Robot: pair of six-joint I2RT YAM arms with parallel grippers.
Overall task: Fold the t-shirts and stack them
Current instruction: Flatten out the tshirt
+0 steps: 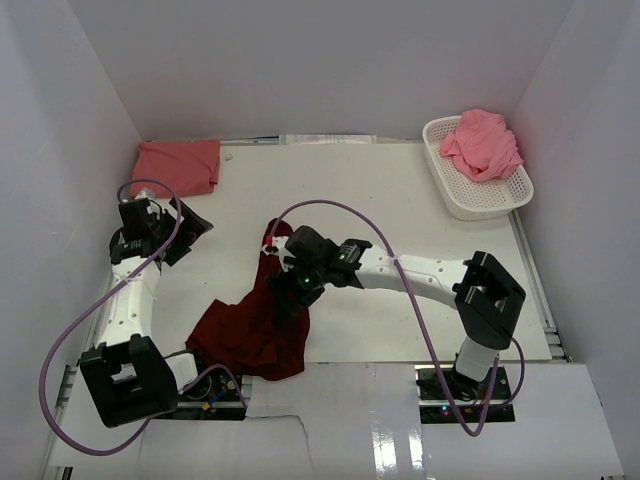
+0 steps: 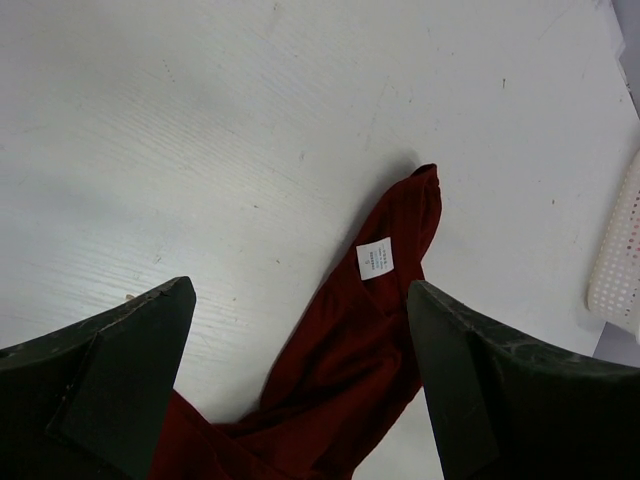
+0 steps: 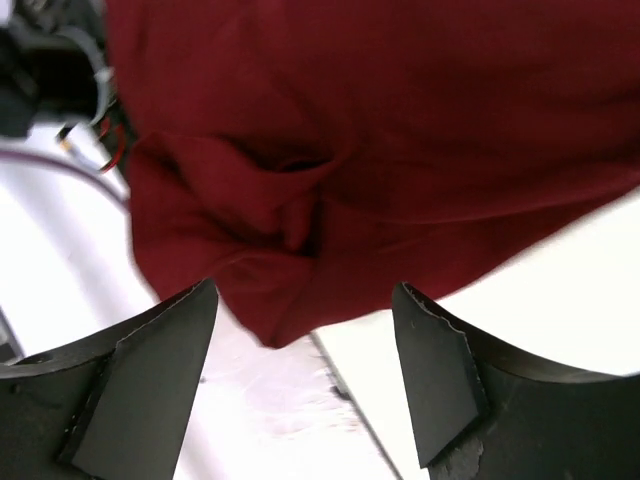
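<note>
Our right pincer point(image 3: 305, 300) hangs just over the maroon t-shirt point(image 1: 250, 335), jaws parted, clasping nothing that we can see. The shirt lies crumpled at the near edge of the table point(image 1: 400, 200), between our two arms, with one strip reaching toward the middle and a white label point(image 2: 375, 260) showing on it. Our left pincer point(image 2: 300, 290) is spread wide and empty, off to the shirt's left. A salmon t-shirt point(image 1: 178, 165) lies folded in the far left corner. A pink t-shirt point(image 1: 482, 142) is heaped in the white basket point(image 1: 480, 205) at the far right.
</note>
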